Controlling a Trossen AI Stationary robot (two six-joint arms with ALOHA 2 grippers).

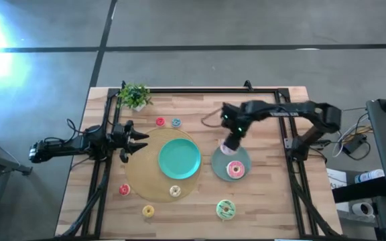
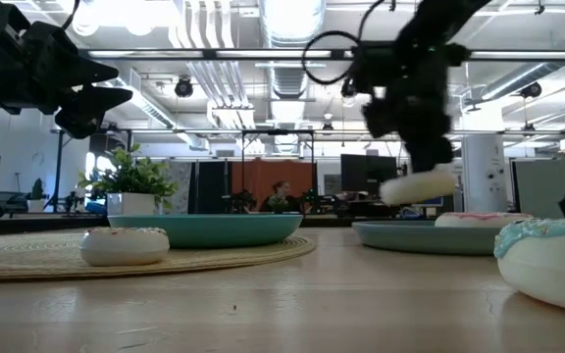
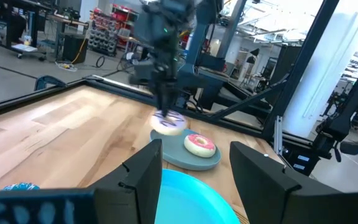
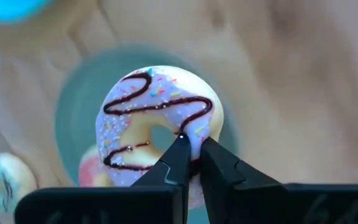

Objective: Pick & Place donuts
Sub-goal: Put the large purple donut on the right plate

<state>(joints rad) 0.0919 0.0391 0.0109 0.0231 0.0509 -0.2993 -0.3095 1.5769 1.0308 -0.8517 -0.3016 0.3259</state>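
My right gripper (image 1: 232,142) hangs over the grey-green plate (image 1: 220,165), shut on the white-iced sprinkled donut (image 4: 157,115) with a chocolate drizzle. The pink donut (image 1: 235,169) lies flat on that plate. The green donut (image 1: 226,209) lies on the table near its near edge. Tiny donuts lie about: red (image 1: 160,122) and blue (image 1: 176,122) on the far side, another red (image 1: 124,189), cream (image 1: 175,191) and yellow (image 1: 148,211) on the near side. My left gripper (image 1: 131,139) waits open at the table's left, raised beside the teal plate (image 1: 179,158). My right gripper pinches the ring of the white-iced donut (image 4: 194,144), one finger (image 4: 178,158) at the hole's edge and the other (image 4: 216,163) on the outer rim. The fingers come from above, pointing down. The donut (image 2: 418,186) hangs tilted, lifted clear above the grey-green plate (image 2: 405,235).
The teal plate sits on a round woven mat (image 1: 139,175) at the table's middle. A small potted plant (image 1: 134,97) stands at the far left corner. A black frame (image 1: 293,154) runs along the table's sides. Bare wood lies right of the grey-green plate.
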